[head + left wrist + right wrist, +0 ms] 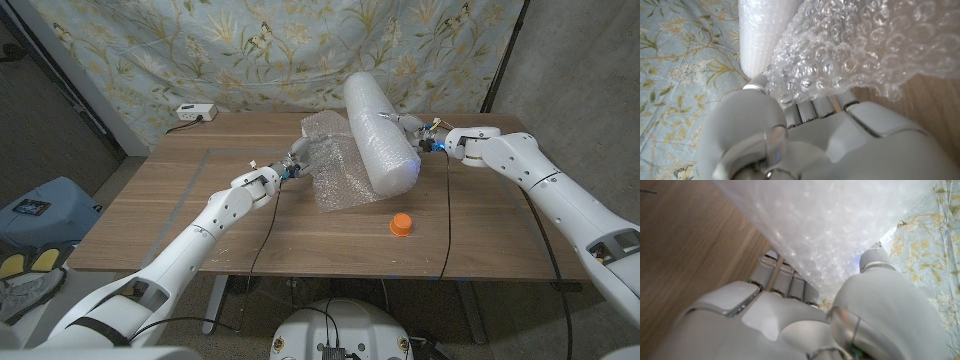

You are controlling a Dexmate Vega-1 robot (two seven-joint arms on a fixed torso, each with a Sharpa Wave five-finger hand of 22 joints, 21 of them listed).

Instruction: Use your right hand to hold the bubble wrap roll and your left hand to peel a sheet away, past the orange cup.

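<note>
Bubble wrap roll [378, 132] lies mid-table, far of the orange cup [401, 224]. Right hand [432, 140] clasps its right flank; left hand [289, 169] pinches the loose sheet [336, 172]. Best: pull left low and steady, roll pinned firm.

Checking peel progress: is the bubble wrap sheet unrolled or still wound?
Partly unrolled: a sheet spreads from the roll toward the left hand.
</note>
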